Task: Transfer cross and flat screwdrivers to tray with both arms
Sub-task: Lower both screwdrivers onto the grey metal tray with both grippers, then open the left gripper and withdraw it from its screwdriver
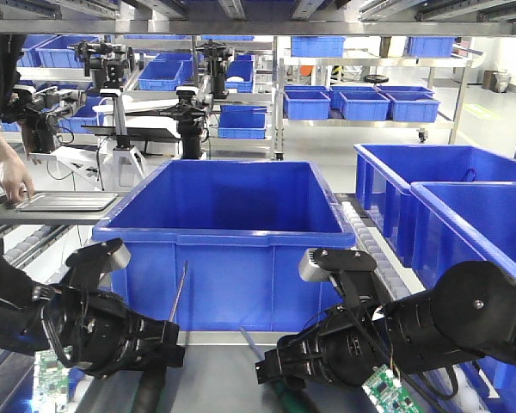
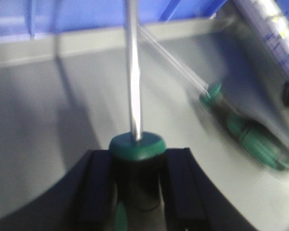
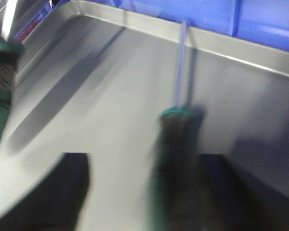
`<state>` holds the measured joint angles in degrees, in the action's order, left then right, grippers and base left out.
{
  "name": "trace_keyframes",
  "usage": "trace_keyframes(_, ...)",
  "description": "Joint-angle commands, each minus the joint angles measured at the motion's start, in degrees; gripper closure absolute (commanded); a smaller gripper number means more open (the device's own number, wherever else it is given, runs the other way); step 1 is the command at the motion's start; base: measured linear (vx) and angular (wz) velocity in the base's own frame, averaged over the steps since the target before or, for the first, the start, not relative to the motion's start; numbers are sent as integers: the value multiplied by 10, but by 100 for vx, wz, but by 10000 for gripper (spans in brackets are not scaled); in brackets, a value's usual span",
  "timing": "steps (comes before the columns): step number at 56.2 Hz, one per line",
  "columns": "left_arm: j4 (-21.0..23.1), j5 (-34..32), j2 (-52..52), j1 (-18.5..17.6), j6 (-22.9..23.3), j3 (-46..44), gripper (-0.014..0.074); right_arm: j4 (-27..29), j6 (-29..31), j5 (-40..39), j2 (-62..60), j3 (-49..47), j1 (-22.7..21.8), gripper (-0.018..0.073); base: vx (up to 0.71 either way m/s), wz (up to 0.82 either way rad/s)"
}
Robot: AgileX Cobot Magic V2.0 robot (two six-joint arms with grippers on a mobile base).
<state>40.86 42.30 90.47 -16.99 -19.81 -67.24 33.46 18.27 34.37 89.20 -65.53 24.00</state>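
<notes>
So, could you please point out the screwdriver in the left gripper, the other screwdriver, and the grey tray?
Left screwdriver [image 2: 134,72], left wrist view, on its steel shaft.
Right screwdriver [image 3: 179,144], right wrist view, on its blurred handle.
Grey tray [image 3: 245,58], right wrist view, on its raised far rim.

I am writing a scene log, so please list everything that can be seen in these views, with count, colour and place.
Screwdrivers: two, black-and-green handles with steel shafts; one in the left claw, shaft pointing up; one at the right claw, over the tray.
Tray: one, grey metal, under both claws, in front of the big bin.
Large bin: one, blue, centre.
Side bins: two, blue, right.
Shelf bins: many, blue, on racks behind.
Circuit boards: two, green, at the bottom edge near each arm.
Flat tray: one, grey, far left, under a person's hand.
White robot: one, background left.
Left claw: black, shut on a handle.
Right claw: black, too blurred to judge its grip.
</notes>
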Motion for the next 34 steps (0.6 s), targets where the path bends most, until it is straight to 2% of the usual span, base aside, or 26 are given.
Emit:
trace_keyframes(1,24,-17,-22,-4,0,-18,104,13,1,-30,-25,-21,-2,-36,0,0)
trace_keyframes(10,19,-3,-23,-4,-9,-18,6,13,1,-45,-35,-21,-2,-34,0,0)
trace_keyframes(20,19,9,-50,-2,-13,-18,6,13,1,-48,-40,-21,-2,-34,0,0)
trace_keyframes(34,19,-106,-156,-2,-15,-18,6,13,1,-47,-40,-21,-1,-34,0,0)
